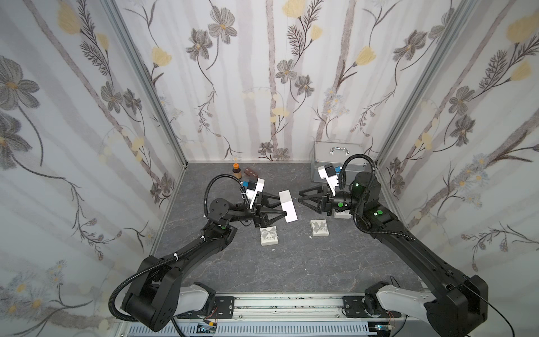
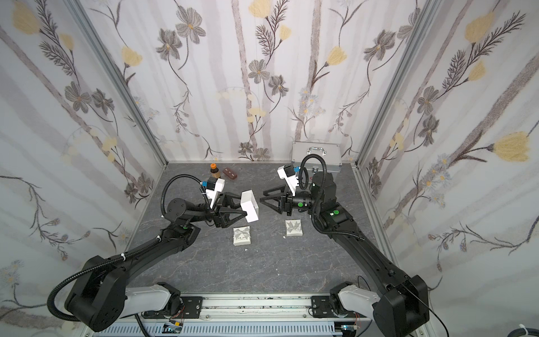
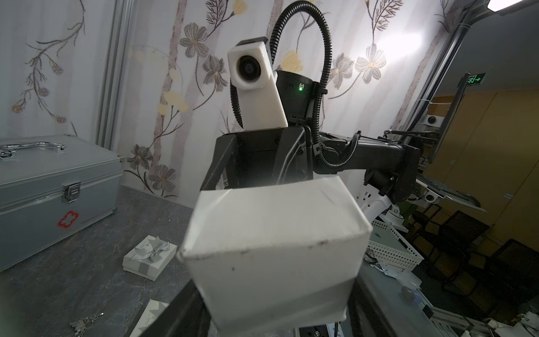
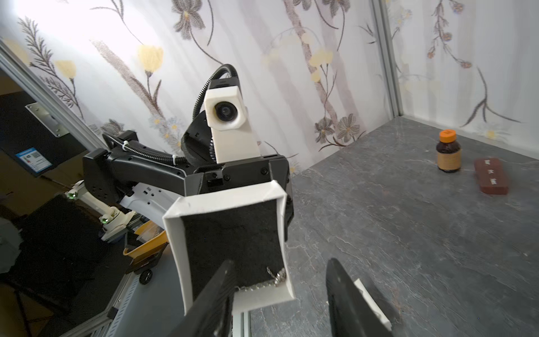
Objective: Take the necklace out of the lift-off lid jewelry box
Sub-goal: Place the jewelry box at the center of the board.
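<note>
A: The left gripper (image 1: 281, 206) is clamped on the jewelry box (image 4: 175, 233), held off the table (image 1: 262, 262) and tipped so its mouth faces the right gripper (image 1: 300, 197), whose jaws stand apart and empty

B: And the necklace (image 4: 275, 277)?

A: Bunched in a corner of the black lining, against the box wall. Tip the box more and it likely slides out; a blunt pinch on so fine a chain may catch the wall or miss

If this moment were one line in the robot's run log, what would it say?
left tool: holds open box tipped toward right tool | right tool: open, close before box, gripping nothing | necklace: inside box, in a corner
</note>
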Motion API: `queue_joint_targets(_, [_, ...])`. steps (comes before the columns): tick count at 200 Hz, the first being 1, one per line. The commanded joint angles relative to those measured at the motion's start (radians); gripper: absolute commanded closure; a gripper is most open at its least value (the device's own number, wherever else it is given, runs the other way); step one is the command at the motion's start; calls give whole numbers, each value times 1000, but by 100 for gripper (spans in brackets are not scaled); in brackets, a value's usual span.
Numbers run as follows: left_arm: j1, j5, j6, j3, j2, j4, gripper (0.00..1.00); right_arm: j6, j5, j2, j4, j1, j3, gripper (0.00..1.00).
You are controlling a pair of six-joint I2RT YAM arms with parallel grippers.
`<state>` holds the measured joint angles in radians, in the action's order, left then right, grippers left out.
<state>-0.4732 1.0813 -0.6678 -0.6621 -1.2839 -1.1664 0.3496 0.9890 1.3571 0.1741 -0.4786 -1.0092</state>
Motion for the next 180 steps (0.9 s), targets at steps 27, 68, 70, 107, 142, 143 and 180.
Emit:
queue_joint_targets(27, [1, 65, -87, -10, -16, -149, 34, -11, 46, 42, 47, -36, -25, 59])
queue_joint_targets(68, [-1, 89, -168, -27, -60, -245, 34, -24, 48, 45, 40, -59, -17, 60])
queue_joint_targets(70, [-1, 89, -170, -29, -62, -245, 34, -25, 47, 45, 39, -60, -17, 60])
queue_joint_targets(107, [-1, 103, -179, -43, -66, -245, 34, -38, 28, 48, 27, -64, -14, 68])
queue_joint_targets(142, [-1, 103, -179, -43, -67, -245, 34, -41, 22, 39, 37, -65, -8, 80])
queue_joint_targets(143, [-1, 103, -179, -43, -68, -245, 34, -41, 21, 39, 37, -65, -8, 81])
queue_joint_targets(180, [0, 100, -177, -41, -74, -245, 33, -44, 8, 28, 29, -65, -4, 100])
